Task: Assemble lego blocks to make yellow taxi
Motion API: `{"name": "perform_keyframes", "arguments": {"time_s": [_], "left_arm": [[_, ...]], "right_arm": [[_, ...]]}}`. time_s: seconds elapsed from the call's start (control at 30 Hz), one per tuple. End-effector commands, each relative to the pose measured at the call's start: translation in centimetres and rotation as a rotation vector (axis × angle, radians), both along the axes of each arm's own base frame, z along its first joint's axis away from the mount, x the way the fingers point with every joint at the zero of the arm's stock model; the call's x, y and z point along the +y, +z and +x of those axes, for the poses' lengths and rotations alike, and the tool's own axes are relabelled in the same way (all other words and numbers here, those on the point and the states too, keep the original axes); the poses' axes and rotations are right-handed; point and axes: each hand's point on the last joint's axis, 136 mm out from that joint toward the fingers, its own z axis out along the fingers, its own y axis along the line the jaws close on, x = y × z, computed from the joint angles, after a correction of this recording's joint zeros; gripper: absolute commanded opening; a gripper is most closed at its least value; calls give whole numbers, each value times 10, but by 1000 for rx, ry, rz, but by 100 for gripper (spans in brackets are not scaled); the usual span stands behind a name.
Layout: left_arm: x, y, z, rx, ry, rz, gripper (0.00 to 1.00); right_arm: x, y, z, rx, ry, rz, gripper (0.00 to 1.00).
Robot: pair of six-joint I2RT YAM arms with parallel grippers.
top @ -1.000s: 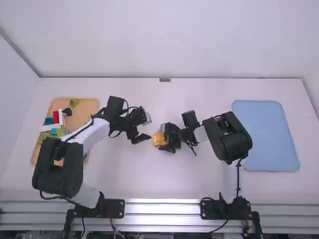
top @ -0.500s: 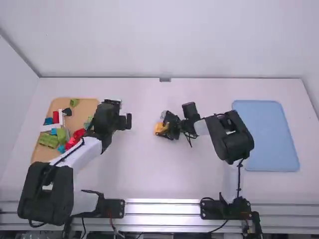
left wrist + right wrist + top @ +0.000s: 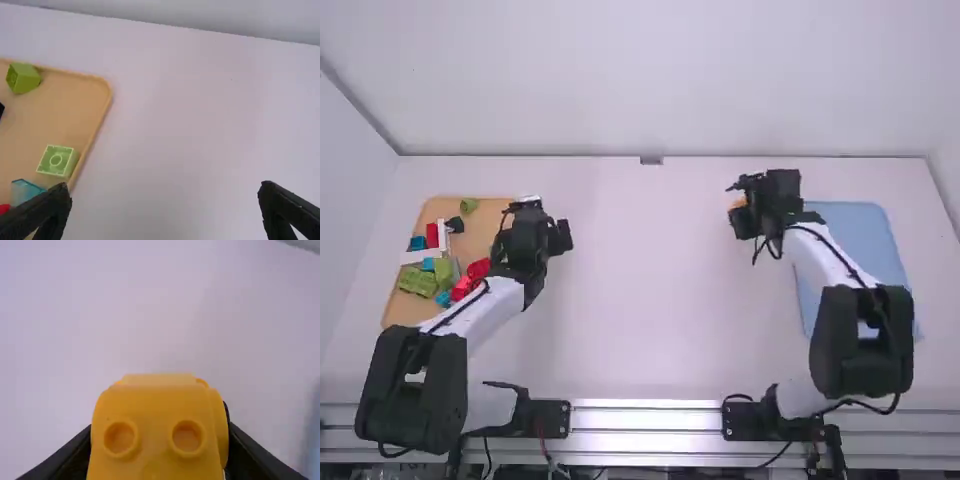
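Probably built: right pincer (image 3: 159,429) clamped on yellow taxi (image 3: 155,407), left pincer (image 3: 165,192) apart, likely only set-down on blue tray (image 3: 858,235) remaining.

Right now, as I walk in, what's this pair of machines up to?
They are building a yellow toy taxi from blocks. The right arm's pincer grips the yellow piece, at the far-left corner of the blue tray rather than over it. The left arm's pincer is open and empty beside the tan tray, where loose green, red and blue blocks lie.
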Motion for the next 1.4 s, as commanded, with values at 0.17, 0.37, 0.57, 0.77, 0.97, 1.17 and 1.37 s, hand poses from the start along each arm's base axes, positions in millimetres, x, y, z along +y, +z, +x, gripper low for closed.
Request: {"name": "perform_keyframes", "arguments": {"time_s": [0.17, 0.37, 0.57, 0.77, 0.97, 1.17, 1.37], "left_arm": [[-11, 2, 3, -5, -95, 30, 99], [-50, -1, 2, 20, -415, 106, 99], [-66, 0, 1, 14, -507, 69, 99], [-71, 11, 2, 69, -523, 46, 99], [-71, 37, 5, 74, -522, 39, 99], [-70, 73, -3, 19, -520, 46, 99], [-68, 119, -22, -86, -517, 62, 99]], "right_arm": [[-135, -22, -13, -18, -532, -6, 52], [-192, -62, -38, 52, -674, 86, 54], [-220, -79, -57, 100, -748, 89, 58], [-222, -82, -68, 143, -746, 81, 99], [-203, -58, -67, 142, -703, 62, 99], [-172, 3, -60, 22, -644, 4, 98], [-112, 72, -60, -134, -488, 5, 99]]}}
